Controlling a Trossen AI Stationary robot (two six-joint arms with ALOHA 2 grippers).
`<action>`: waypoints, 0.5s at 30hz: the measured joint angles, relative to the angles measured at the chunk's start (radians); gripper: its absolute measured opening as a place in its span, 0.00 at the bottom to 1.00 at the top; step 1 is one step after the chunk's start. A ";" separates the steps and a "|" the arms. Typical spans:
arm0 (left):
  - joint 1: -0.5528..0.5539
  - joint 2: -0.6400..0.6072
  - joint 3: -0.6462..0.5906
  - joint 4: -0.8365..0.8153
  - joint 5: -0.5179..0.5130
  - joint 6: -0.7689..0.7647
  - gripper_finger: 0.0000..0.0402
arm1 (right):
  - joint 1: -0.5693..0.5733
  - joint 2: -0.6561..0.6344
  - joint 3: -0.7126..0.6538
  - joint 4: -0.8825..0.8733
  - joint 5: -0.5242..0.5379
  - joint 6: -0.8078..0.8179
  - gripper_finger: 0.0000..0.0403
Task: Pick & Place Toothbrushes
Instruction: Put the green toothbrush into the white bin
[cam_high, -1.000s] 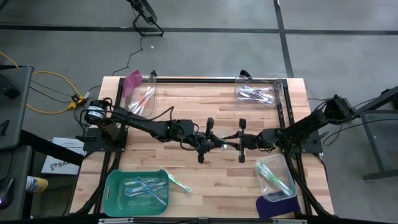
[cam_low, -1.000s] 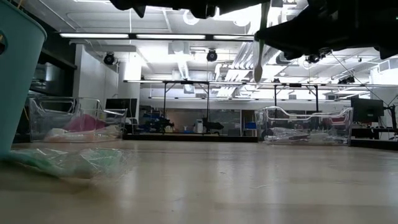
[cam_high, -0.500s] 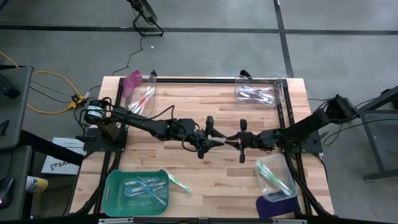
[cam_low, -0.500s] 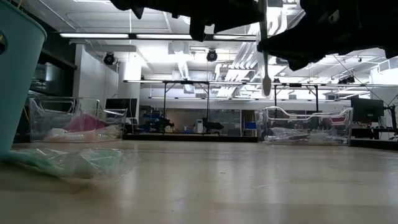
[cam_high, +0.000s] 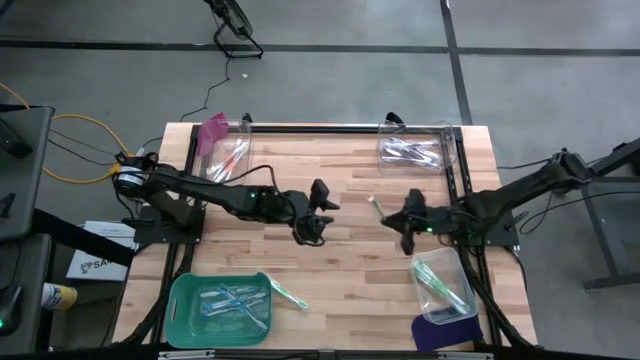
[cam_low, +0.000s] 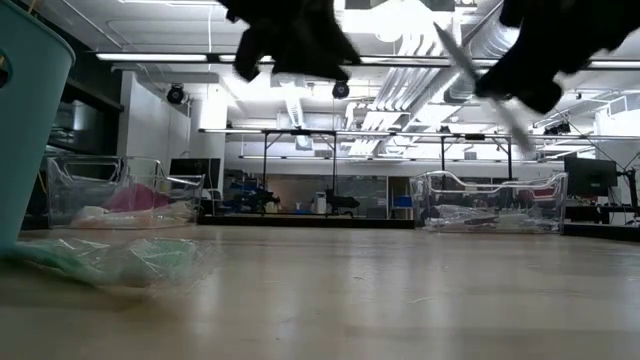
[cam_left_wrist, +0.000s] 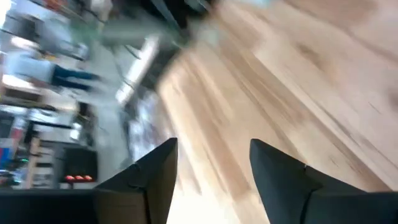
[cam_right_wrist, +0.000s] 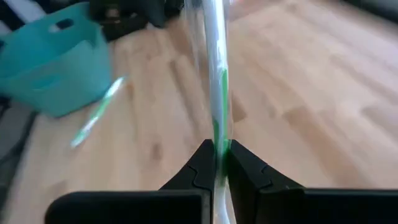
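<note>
While your right gripper (cam_right_wrist: 217, 163) sits right of centre in the overhead frame, you have its two dark fingers pinched tight on a thin white toothbrush with a green handle (cam_right_wrist: 216, 81), which pokes up and to the left of the claw toward the middle of the wooden table (cam_high: 340, 270). Your left gripper (cam_left_wrist: 211, 163) hangs just left of centre with its fingers spread apart and nothing between them. Look to the lower left of the overhead frame and you see a teal plastic basket (cam_high: 182, 300) holding several brushes, with one loose green-and-white toothbrush (cam_high: 288, 293) lying on the wood beside its right edge. A clear tub (cam_high: 447, 285) at lower right holds green brushes, and two more clear tubs sit along the top edge.
</note>
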 joint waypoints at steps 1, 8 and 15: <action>0.000 0.001 -0.001 -0.026 0.000 0.000 0.47 | 0.021 -0.018 0.039 -0.079 -0.005 0.044 0.04; 0.000 0.001 -0.001 -0.111 -0.003 -0.007 0.41 | 0.165 -0.070 0.306 -0.564 -0.103 0.341 0.04; 0.000 0.001 -0.001 -0.120 -0.004 -0.022 0.37 | 0.330 -0.064 0.359 -0.826 -0.185 0.734 0.04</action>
